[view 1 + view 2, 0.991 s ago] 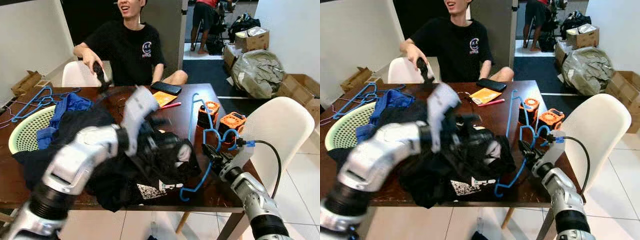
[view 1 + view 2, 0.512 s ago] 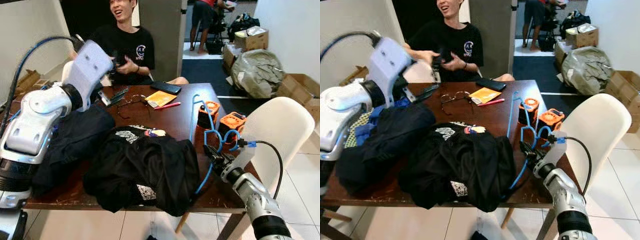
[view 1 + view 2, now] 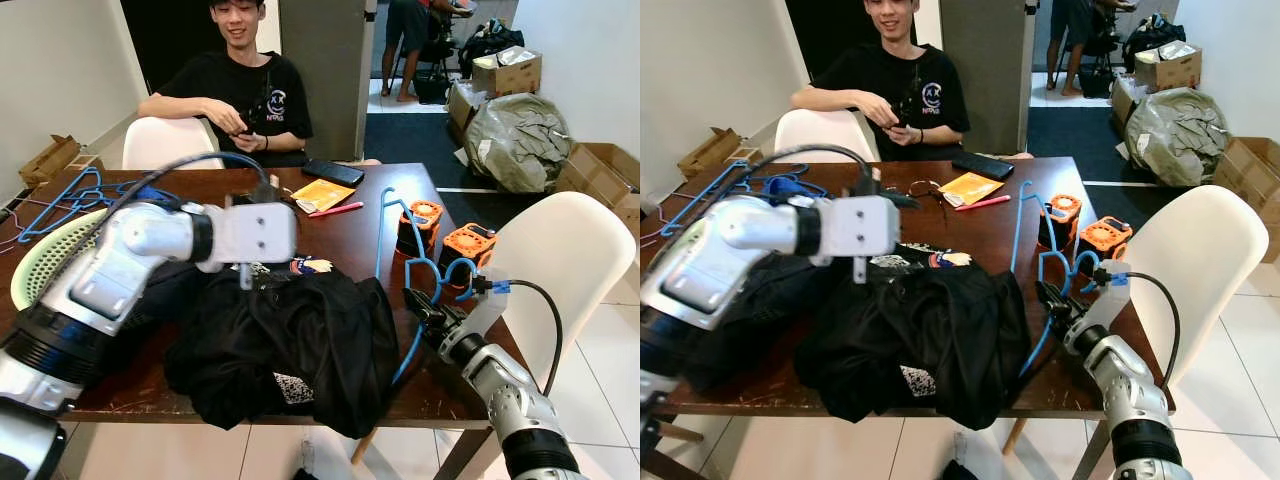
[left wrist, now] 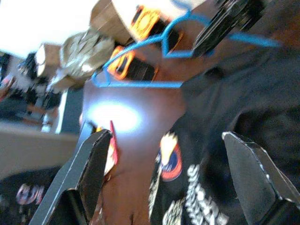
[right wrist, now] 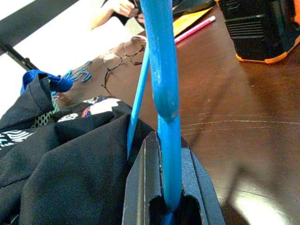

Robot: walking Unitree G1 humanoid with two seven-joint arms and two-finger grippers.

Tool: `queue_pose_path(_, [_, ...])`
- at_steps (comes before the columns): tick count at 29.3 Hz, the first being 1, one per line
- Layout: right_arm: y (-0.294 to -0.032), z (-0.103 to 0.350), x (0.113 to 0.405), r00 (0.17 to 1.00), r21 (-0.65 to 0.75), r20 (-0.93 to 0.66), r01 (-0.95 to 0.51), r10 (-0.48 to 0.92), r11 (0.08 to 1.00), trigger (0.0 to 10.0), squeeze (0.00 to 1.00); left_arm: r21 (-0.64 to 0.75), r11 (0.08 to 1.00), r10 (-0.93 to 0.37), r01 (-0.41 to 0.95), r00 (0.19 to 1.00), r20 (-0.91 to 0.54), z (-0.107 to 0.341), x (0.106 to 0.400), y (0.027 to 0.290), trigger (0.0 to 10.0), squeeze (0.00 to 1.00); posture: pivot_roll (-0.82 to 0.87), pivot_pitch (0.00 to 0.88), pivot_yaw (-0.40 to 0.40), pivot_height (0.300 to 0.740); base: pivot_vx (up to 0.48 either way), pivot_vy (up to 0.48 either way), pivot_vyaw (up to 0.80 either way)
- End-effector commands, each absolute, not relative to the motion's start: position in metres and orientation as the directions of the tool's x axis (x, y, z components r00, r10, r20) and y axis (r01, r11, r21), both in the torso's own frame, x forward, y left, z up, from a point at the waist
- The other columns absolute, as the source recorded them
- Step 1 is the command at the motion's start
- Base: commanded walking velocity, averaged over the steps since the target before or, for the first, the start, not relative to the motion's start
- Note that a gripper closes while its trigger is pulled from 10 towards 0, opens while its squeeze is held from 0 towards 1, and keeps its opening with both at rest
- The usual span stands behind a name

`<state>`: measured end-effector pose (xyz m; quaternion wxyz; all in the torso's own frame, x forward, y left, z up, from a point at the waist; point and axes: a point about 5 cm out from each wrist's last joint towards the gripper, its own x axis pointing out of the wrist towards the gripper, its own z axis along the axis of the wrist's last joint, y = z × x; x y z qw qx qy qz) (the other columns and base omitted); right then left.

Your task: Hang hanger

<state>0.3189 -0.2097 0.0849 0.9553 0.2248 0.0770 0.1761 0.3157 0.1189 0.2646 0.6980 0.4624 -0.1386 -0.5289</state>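
Blue hanger (image 3: 405, 290), clenched in the right end effector (image 3: 425, 313) beside the shirt (image 3: 290, 340), should stay steady while the spread left end effector (image 4: 173, 173) lifts cloth.

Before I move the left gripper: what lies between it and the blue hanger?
In the left eye view, black shirt and bare table lie between left gripper and blue hanger.

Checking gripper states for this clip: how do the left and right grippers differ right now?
The left gripper is open and empty, hovering above the black shirt; the right gripper is shut on the blue hanger. The left sits over the table's middle, the right at its right edge. Both have two black fingers.
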Motion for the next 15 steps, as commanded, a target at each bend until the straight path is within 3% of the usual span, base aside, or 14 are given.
queue_pose_path(1, [-0.208,0.075,0.315,0.923,0.461,-0.119,-0.275,0.366,0.844,10.0,0.00,0.755,-0.057,-0.877,0.653,0.329,-0.351,0.259,0.315,0.113,10.0,0.00,-0.04,0.000,0.056,0.740,0.000,0.000,0.00])
queue_pose_path(11, [-0.207,0.073,0.314,0.922,0.472,-0.120,-0.272,0.367,0.838,10.0,0.00,0.694,-0.206,-0.821,0.690,0.265,-0.506,0.236,0.336,0.108,10.0,0.00,-0.04,0.000,0.046,0.740,0.000,0.000,0.00])
queue_pose_path(15, [-0.207,0.072,0.313,0.922,0.471,-0.122,-0.273,0.368,0.839,10.0,0.00,0.699,-0.246,-0.777,0.672,0.294,-0.556,0.225,0.344,0.107,10.0,0.00,-0.05,0.000,0.048,0.740,0.000,0.000,0.00])
